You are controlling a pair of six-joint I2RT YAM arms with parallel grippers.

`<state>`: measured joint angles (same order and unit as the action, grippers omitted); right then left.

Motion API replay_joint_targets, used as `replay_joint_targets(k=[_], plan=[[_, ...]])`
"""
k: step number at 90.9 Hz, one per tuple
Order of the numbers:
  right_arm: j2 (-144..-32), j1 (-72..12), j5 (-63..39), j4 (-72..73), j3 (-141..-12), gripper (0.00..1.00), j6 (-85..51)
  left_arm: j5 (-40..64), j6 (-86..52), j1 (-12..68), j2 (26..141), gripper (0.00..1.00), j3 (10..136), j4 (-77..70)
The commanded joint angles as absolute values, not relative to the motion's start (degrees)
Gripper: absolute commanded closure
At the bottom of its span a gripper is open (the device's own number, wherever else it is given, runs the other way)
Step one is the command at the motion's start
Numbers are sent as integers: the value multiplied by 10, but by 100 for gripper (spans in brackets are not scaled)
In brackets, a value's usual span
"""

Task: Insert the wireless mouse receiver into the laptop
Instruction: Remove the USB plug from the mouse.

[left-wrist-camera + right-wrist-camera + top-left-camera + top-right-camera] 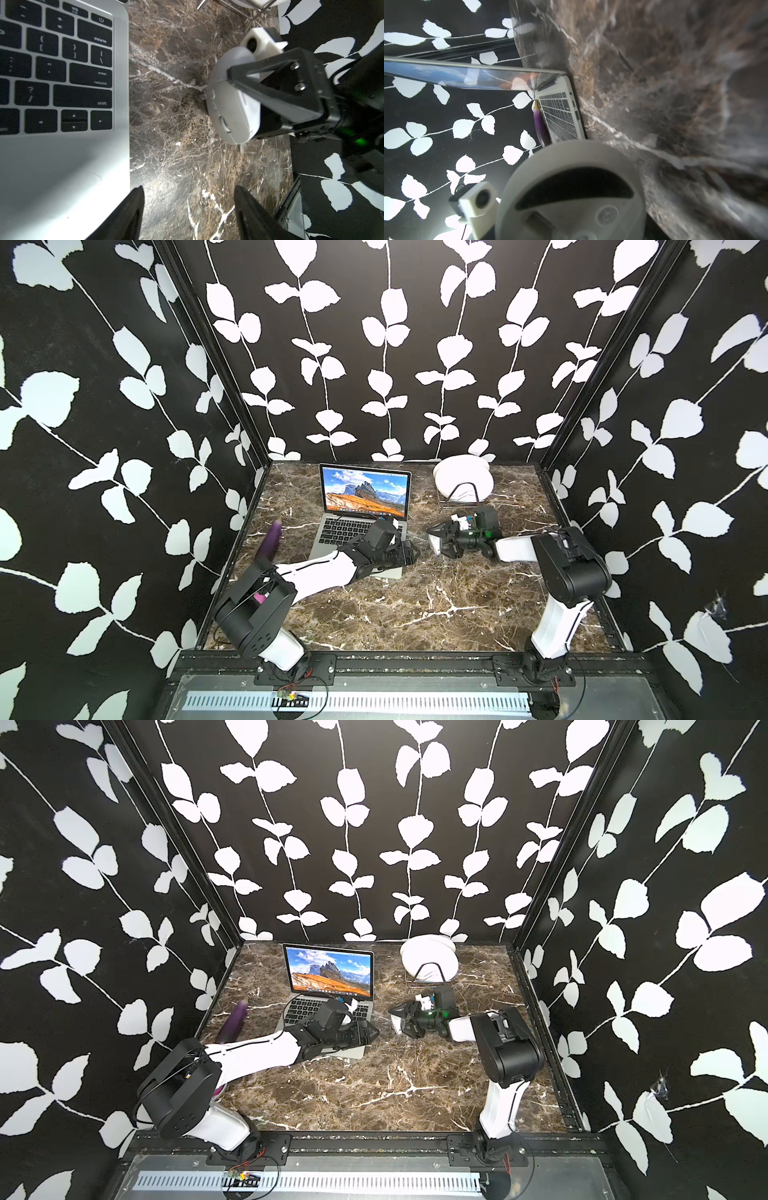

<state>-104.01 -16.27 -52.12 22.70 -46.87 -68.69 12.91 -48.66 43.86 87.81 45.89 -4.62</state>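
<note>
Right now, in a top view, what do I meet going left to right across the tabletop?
Purple eggplant → laptop → wireless mouse. The plates in their rack span the same stretch as the mouse, so they are left out.

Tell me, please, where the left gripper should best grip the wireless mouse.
Probably grip the wireless mouse at its free rounded end, coming from the laptop side with the open left gripper: the right gripper clamps its other end, holding it on edge beside the laptop.
</note>
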Motion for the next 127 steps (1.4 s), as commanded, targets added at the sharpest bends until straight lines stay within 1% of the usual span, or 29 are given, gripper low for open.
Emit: replay_joint_targets(k=[1,17,24,29,32,38,42,46,54,63,72,80,94,115,127], plan=[[-1012,-163,-497,107,-491,25,-604,129,-473,439,891,30,454,-49],[-981,-163,-425,-59,-527,23,-505,129,-463,439,892,30,457,-44],[-971,-164,-368,-154,-555,22,-447,126,-456,439,890,30,459,-35],[-962,-169,-309,-216,-577,22,-406,126,-454,438,889,30,460,-32],[-955,-178,-257,-262,-600,22,-376,126,-453,438,887,30,459,-30],[-948,-223,-114,-354,-651,21,-304,122,-452,437,883,30,456,-28],[-953,-257,-39,-384,-677,20,-275,120,-451,434,876,30,450,-27],[-965,-282,0,-401,-701,21,-252,119,-451,428,867,31,445,-27],[-990,-311,28,-392,-736,26,-229,114,-452,415,848,31,432,-25],[-1021,-307,7,-363,-779,26,-219,113,-451,408,831,32,422,-20],[-1061,-281,-70,-329,-806,24,-216,117,-450,407,823,33,414,-12],[-1076,-253,-130,-289,-797,22,-223,117,-452,405,818,34,404,-12],[-1084,-237,-217,-222,-765,18,-232,124,-453,405,828,34,395,-20],[-1113,-232,-285,-116,-708,18,-292,135,-449,383,841,35,396,-24],[-1126,-233,-294,-93,-706,19,-312,137,-446,379,843,36,396,-22]])
